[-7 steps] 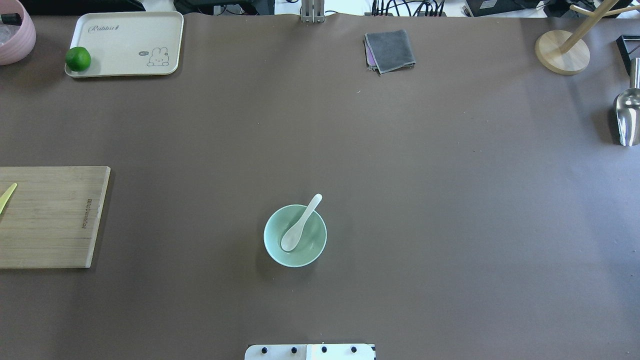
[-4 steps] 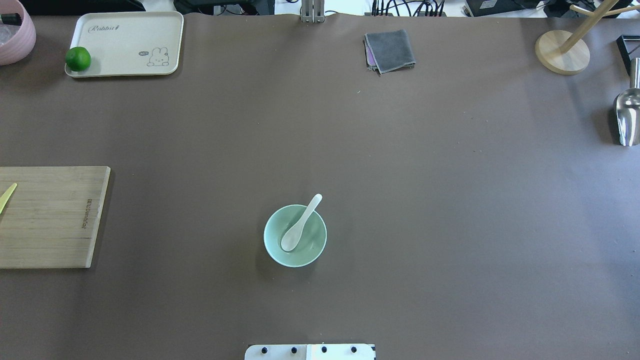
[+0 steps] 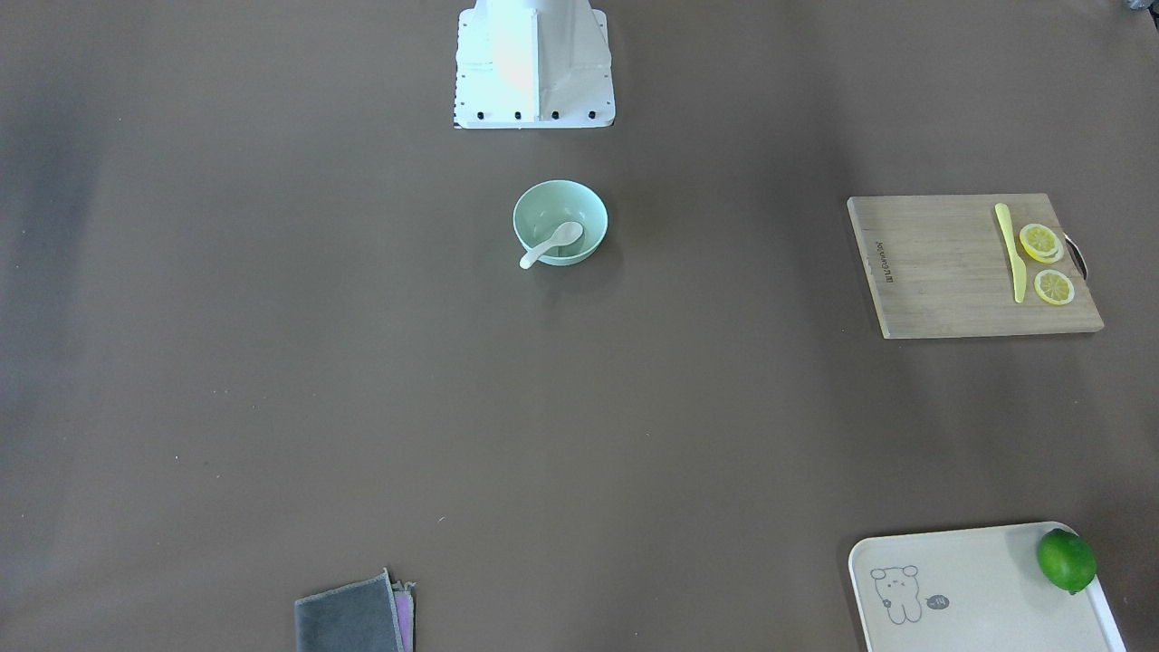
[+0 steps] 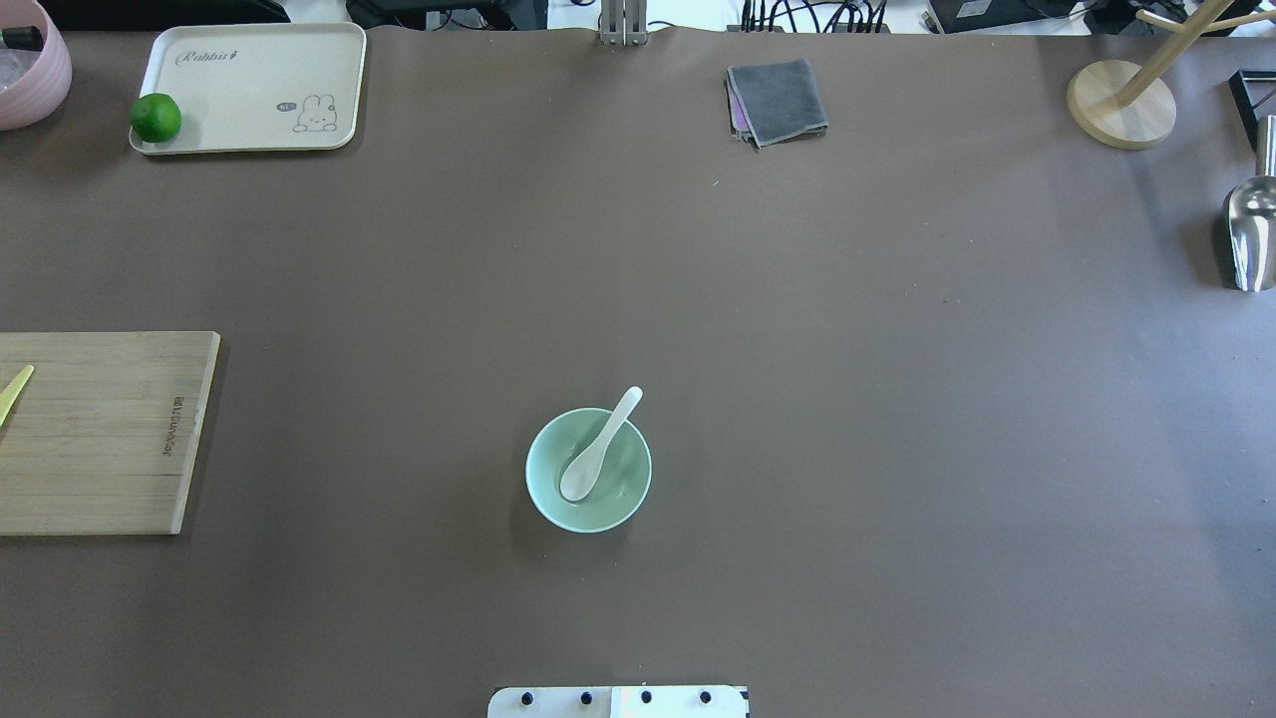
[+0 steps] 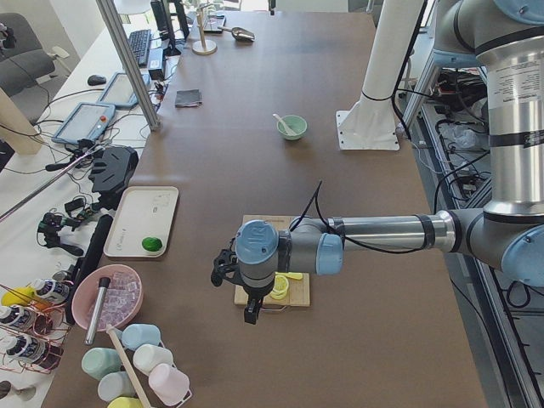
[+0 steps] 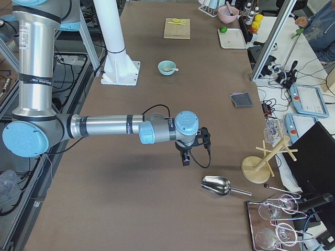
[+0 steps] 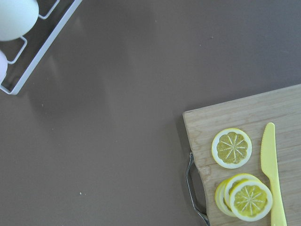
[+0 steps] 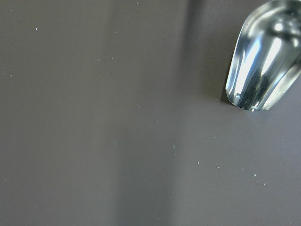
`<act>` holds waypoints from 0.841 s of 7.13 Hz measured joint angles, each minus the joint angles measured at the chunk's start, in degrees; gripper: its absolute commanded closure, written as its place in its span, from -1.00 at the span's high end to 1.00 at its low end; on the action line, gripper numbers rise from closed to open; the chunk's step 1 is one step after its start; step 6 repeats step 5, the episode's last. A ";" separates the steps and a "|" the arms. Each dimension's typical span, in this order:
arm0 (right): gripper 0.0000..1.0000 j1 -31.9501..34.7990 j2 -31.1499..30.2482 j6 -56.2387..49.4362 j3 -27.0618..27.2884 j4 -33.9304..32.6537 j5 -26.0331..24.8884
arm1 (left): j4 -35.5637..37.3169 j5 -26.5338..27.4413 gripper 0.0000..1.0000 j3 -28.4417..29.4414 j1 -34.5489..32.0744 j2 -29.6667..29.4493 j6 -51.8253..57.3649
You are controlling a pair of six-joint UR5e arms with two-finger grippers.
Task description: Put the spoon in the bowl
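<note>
The white spoon (image 4: 598, 449) lies in the pale mint-green bowl (image 4: 630, 499), scoop inside and handle resting on the far rim, sticking out over it. Both also show in the front-facing view, the spoon (image 3: 550, 243) in the bowl (image 3: 543, 201). Neither gripper is near them. My left gripper (image 5: 249, 316) hangs over the end of the cutting board, far to the left. My right gripper (image 6: 185, 161) hangs over bare table near the metal scoop, far to the right. I cannot tell whether either is open or shut.
A wooden cutting board (image 4: 100, 439) with a yellow knife (image 3: 1010, 249) and lemon slices (image 3: 1039, 242) lies at the left. A tray (image 4: 259, 70) with a lime (image 4: 156, 118), a grey cloth (image 4: 778, 100), a wooden stand (image 4: 1121, 105) and a metal scoop (image 4: 1251, 234) lie along the far and right edges.
</note>
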 measured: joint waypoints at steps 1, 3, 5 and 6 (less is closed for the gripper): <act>1.00 -0.01 -0.01 -0.05 0.03 -0.10 -0.03 | -0.01 -0.01 0.96 -1.85 -0.03 1.89 -0.04; 1.00 -0.01 -0.35 -0.11 0.48 -0.05 0.20 | -0.13 -0.06 0.96 -2.75 0.10 3.17 -0.03; 1.00 -0.01 -0.53 -0.06 1.22 -0.12 0.13 | -0.30 -0.09 0.96 -2.68 0.21 2.67 0.02; 1.00 -0.01 -0.53 -0.06 1.22 -0.12 0.13 | -0.30 -0.09 0.96 -2.68 0.21 2.67 0.02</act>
